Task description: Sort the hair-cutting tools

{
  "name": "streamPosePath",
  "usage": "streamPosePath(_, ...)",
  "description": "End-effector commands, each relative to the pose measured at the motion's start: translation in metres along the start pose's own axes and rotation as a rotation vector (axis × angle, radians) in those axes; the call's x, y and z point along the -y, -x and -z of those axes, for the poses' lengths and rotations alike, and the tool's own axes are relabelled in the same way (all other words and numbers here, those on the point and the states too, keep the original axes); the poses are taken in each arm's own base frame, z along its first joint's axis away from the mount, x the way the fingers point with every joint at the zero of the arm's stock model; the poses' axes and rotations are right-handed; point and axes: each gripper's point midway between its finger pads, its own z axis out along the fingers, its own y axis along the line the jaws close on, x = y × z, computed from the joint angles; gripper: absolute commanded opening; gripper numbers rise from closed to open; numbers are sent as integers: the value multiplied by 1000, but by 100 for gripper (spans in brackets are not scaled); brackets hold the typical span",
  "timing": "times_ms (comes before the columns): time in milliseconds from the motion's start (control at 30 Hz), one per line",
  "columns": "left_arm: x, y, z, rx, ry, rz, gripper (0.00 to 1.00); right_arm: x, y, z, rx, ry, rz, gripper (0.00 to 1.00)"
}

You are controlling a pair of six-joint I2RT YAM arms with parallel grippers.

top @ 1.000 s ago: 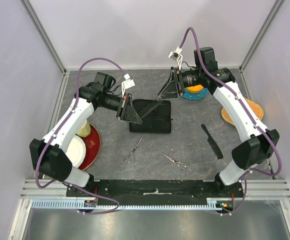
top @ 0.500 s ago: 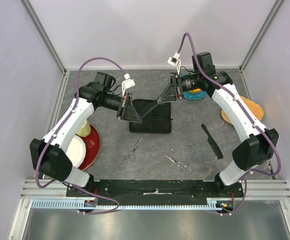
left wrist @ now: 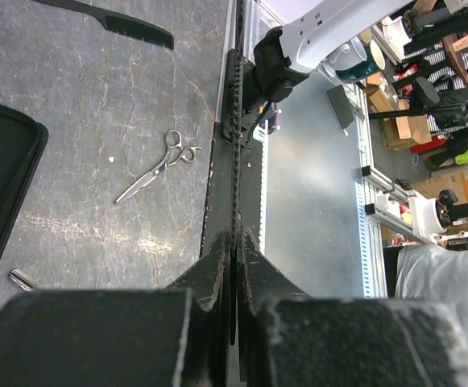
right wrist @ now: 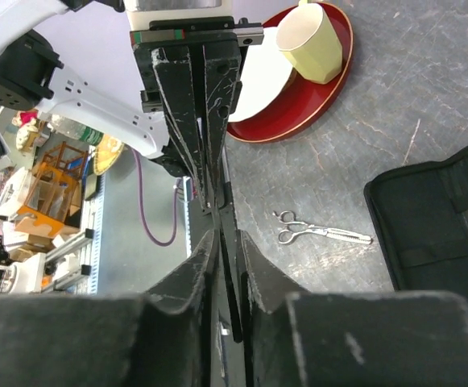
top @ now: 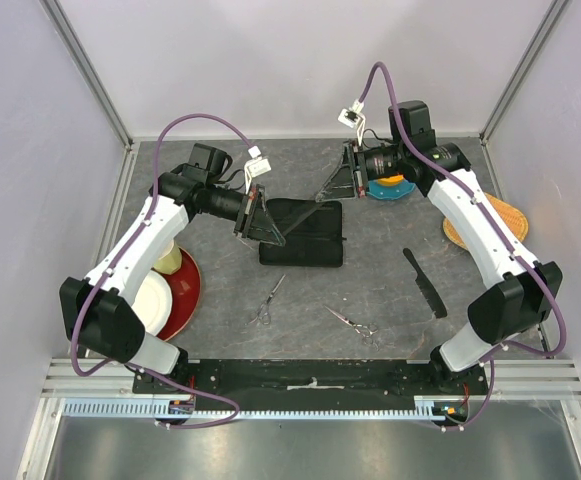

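Observation:
A black comb (top: 298,218) hangs in the air above the black folding case (top: 315,240), held at both ends. My left gripper (top: 274,238) is shut on its near-left end and my right gripper (top: 321,197) is shut on its far-right end. The comb shows edge-on in the left wrist view (left wrist: 235,121) and in the right wrist view (right wrist: 224,242). A second black comb (top: 425,283) lies on the table at the right. Two silver scissors lie near the front, one at the left (top: 268,300) and one at the right (top: 355,323).
A red plate (top: 187,290) with a white dish and a yellow cup (top: 168,260) sits at the left. A blue bowl (top: 390,187) with something orange stands at the back right. A woven orange mat (top: 505,215) lies at the right wall.
My right arm's wrist has shifted slightly while its gripper stays on the comb. The left arm and the things on the table have not moved.

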Motion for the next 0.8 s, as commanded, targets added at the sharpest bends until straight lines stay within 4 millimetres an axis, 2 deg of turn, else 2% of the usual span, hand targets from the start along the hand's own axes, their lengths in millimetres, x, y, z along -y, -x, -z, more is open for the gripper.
streamPosePath(0, 7, 7, 2, 20, 5, -40, 2, -15, 15, 4, 44, 4, 88, 10)
streamPosePath(33, 1, 7, 2, 15, 32, -34, 3, -12, 15, 4, 46, -11, 82, 3)
streamPosePath(67, -5, 10, 2, 22, 67, -25, 15, -9, 16, 4, 49, -25, 75, 0)
streamPosePath(133, -22, 11, 4, 20, 157, -6, 35, 0, 15, 3, 54, -70, 62, 0)
streamPosePath(167, -28, 13, 5, 22, 189, 15, 59, 3, 16, 3, 59, -83, 57, 0)
streamPosePath(267, -55, 21, 15, 44, 342, 71, 76, 19, 14, 2, 67, -154, 26, 0)
streamPosePath(333, -74, 27, 28, 76, 450, 101, 82, 29, 11, 2, 68, -192, -11, 0)
streamPosePath(367, -78, 28, 31, 90, 472, 126, 85, 42, 10, 2, 71, -238, -33, 0)
streamPosePath(433, -88, 33, 45, 125, 538, 134, 87, 55, 5, 2, 73, -288, -83, 0)
streamPosePath(467, -87, 36, 50, 144, 554, 140, 88, 71, 4, 5, 82, -357, -110, 0)
streamPosePath(533, -91, 40, 59, 177, 575, 135, 89, 91, 1, 9, 97, -443, -165, 0)
streamPosePath(600, -90, 42, 63, 201, 587, 133, 89, 116, 0, 21, 125, -565, -202, 0)
streamPosePath(667, -95, 45, 67, 226, 615, 139, 87, 129, 6, 27, 179, -638, -244, 0)
streamPosePath(700, -101, 43, 67, 231, 631, 159, 86, 140, 0, 29, 195, -679, -280, 0)
streamPosePath(767, -114, 43, 68, 261, 674, 211, 81, 149, 3, 33, 267, -729, -336, 0)
